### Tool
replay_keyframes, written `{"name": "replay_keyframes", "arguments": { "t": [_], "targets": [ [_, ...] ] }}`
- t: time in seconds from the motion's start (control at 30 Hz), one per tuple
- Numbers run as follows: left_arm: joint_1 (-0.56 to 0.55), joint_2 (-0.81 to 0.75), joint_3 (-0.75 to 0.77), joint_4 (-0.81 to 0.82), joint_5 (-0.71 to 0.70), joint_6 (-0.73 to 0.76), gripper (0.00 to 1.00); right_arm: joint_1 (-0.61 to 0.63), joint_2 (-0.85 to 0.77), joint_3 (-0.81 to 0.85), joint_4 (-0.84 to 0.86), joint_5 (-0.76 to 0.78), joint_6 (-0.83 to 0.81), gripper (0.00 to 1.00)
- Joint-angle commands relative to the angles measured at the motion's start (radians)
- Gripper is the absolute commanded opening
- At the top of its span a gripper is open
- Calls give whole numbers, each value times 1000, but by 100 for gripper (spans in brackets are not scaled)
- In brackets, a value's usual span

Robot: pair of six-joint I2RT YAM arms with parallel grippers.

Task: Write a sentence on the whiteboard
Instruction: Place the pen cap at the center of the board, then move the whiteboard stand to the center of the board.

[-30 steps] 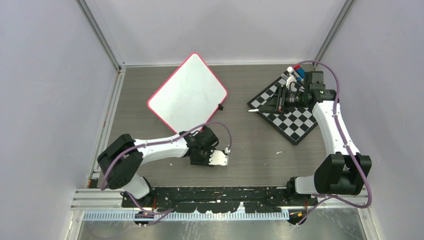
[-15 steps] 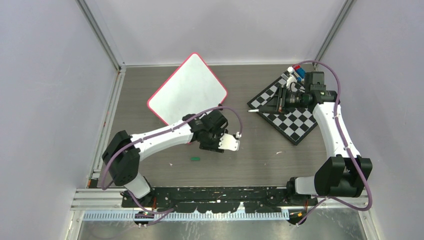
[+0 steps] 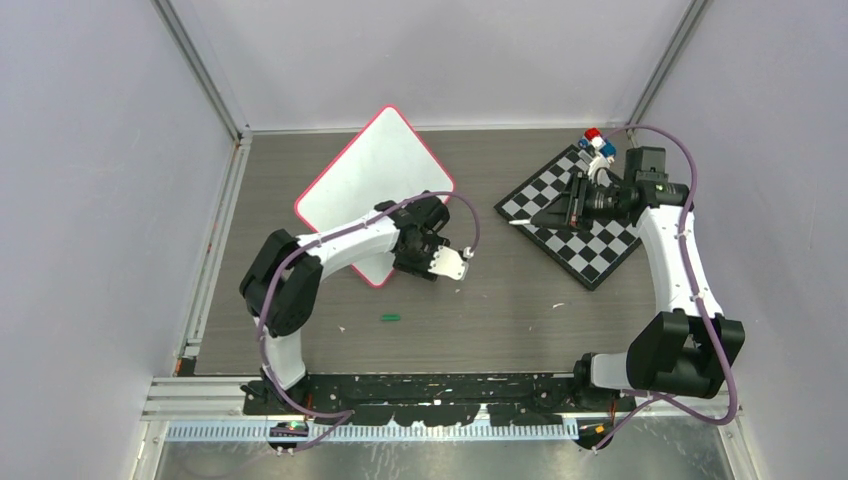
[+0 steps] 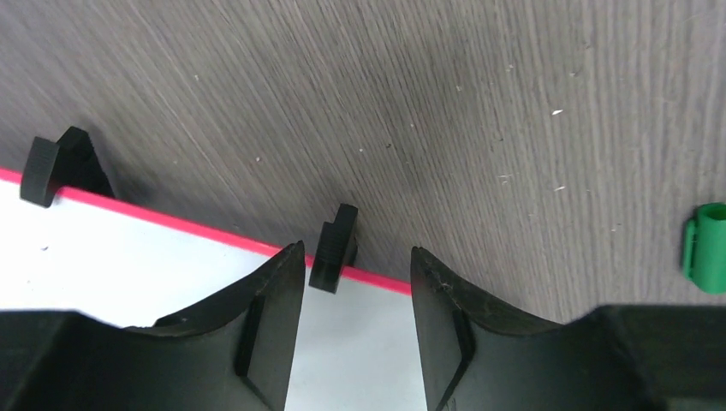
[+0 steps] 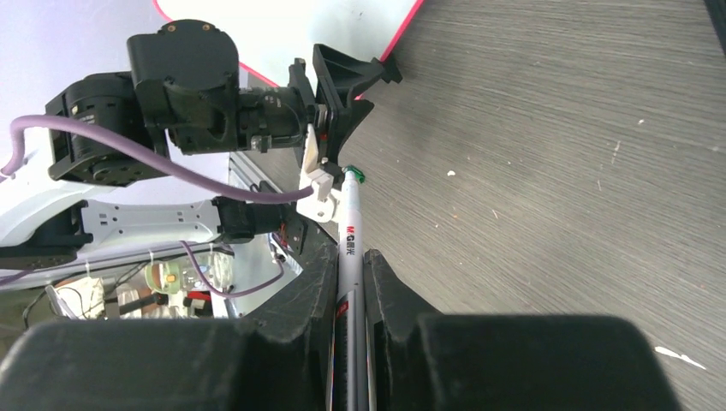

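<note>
Two grippers: our left gripper (image 4: 355, 251), spread, straddles a clip (image 4: 334, 257) on the blank whiteboard (image 3: 375, 190) at five o'clock; our right gripper (image 5: 349, 257) pinches the marker (image 5: 351, 227). Closing off-centre could shove the whiteboard.

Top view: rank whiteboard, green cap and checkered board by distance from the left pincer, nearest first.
1. whiteboard: the left pincer sits right over its near-right edge.
2. green cap: a short way off toward the near side, slightly left.
3. checkered board: well off to the right.
</note>
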Motion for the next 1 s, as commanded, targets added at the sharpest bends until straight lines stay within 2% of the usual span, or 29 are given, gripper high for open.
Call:
{"name": "replay_keyframes", "arguments": {
  "t": [0.0,0.13,0.33,0.53,0.67,0.97],
  "targets": [
    [27,45,46,3,27,107,49,-26,-37,25,-49,-28,-58,0],
    [37,93,58,-2,19,143,43,-32,-35,32,-73,-28,-81,0],
    [40,142,86,-30,-1,182,26,-42,-28,50,-113,-28,-116,0],
    [6,111,61,-51,32,256,7,-46,-22,57,-123,-27,-124,0],
    [-41,79,24,-59,51,318,3,-49,-19,55,-124,-26,-123,0],
    [-188,62,-19,-86,33,354,0,-50,-25,71,-147,-16,-124,0]
  ]
}}
